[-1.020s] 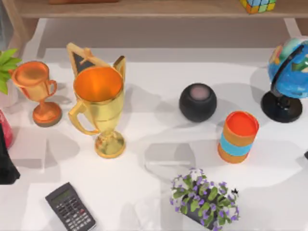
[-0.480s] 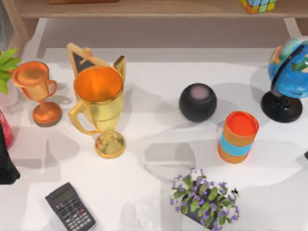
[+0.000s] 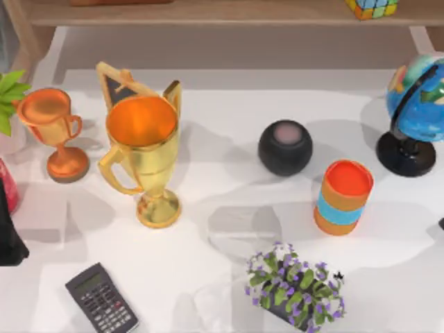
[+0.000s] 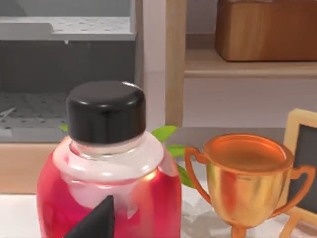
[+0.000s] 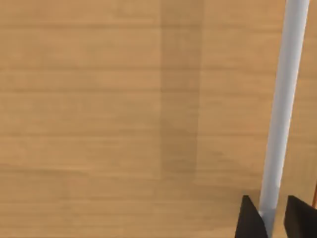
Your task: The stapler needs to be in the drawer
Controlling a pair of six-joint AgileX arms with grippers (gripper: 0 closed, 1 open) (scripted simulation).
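1. Drawer handle (image 5: 286,99): a pale bar on the wooden drawer front (image 5: 124,124), set between the right gripper (image 5: 275,220) fingertips, which stand parted, one on each side of it.
2. The left gripper (image 4: 94,223) hangs at the top view's left edge, close to a red bottle (image 4: 109,198); whether it is parted or closed cannot be told.
3. A copper trophy (image 4: 245,183) stands beside the bottle.

Trophies, speaker, cup, globe and flowers crowding the white table (image 3: 208,291)

A large gold trophy (image 3: 143,156) is standing just right of a small copper trophy (image 3: 54,132), with a black round speaker (image 3: 285,146) sitting near an orange cup (image 3: 343,197) and a blue globe (image 3: 416,114) rising at the right edge; a calculator (image 3: 101,298) and purple flowers (image 3: 295,284) are lying along the front, and a red bottle (image 4: 109,183) with a black cap is standing beside the copper trophy
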